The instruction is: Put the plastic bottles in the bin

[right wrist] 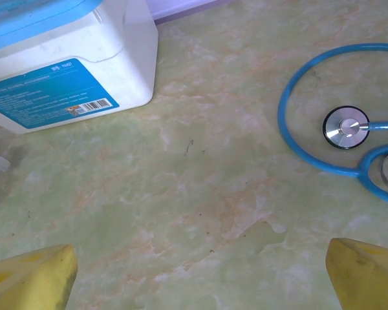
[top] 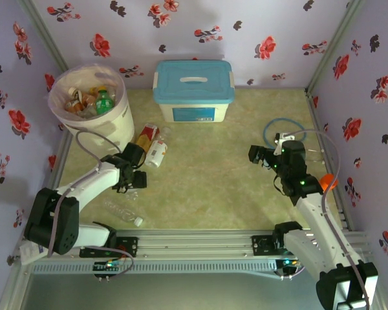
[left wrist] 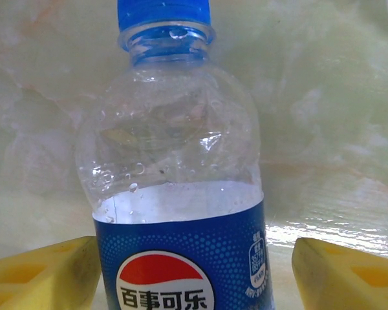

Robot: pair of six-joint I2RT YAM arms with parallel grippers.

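**Left tool straddles a cola bottle, right tool gapes over bare worktop**

In the left wrist view, the left tool [left wrist: 195,274] has a yellow finger on each side of a clear cola bottle [left wrist: 181,187] with a blue cap and blue label, lying on the worktop [left wrist: 336,97]. The left finger meets the label. A gap shows at the right finger, so the bottle is not clamped.

From above, this tool [top: 134,169] sits just in front of the bin [top: 119,126], which stands in the far left corner and holds several bottles [top: 90,100]. One red-labelled and one white-labelled bottle lie beside the bin, and a clear bottle [top: 123,210] lies nearer the arm bases.

The right tool [right wrist: 200,274] is spread wide and holds nothing, near a blue stethoscope [right wrist: 344,126] and a white box [right wrist: 71,71].
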